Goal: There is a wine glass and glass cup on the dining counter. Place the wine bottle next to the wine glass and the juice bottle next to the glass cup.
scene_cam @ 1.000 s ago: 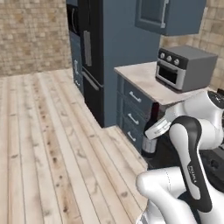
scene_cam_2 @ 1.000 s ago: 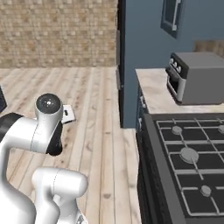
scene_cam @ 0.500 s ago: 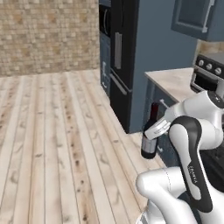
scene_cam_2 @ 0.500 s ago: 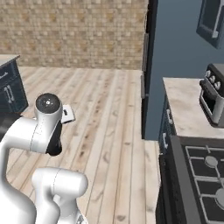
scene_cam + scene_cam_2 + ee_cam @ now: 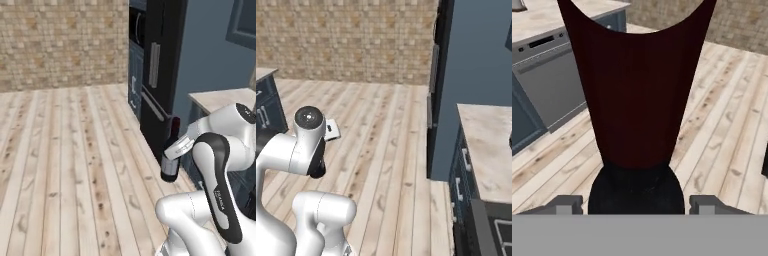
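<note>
My gripper (image 5: pixel 176 150) is shut on the wine bottle (image 5: pixel 170 159), a slim, nearly black bottle with a dark red top. I hold it upright in the air in front of the arm, above the wooden floor. In the hand view the wine bottle (image 5: pixel 637 100) rises large between the two fingertips (image 5: pixel 564 205), dark red above and black at the base. The wine glass, glass cup, juice bottle and dining counter are out of view.
A tall black fridge (image 5: pixel 157 65) stands just beyond the bottle, with a beige worktop (image 5: pixel 222 99) over blue drawers to its right. A dishwasher (image 5: pixel 549 70) under a worktop lies to the left in the hand view. Open wooden floor (image 5: pixel 65 150) runs to a brick wall (image 5: pixel 60 40).
The whole scene has slid to the right in both base views, so the base has moved; the toaster oven and stove have almost left view. The bottle stays in the shut gripper.
</note>
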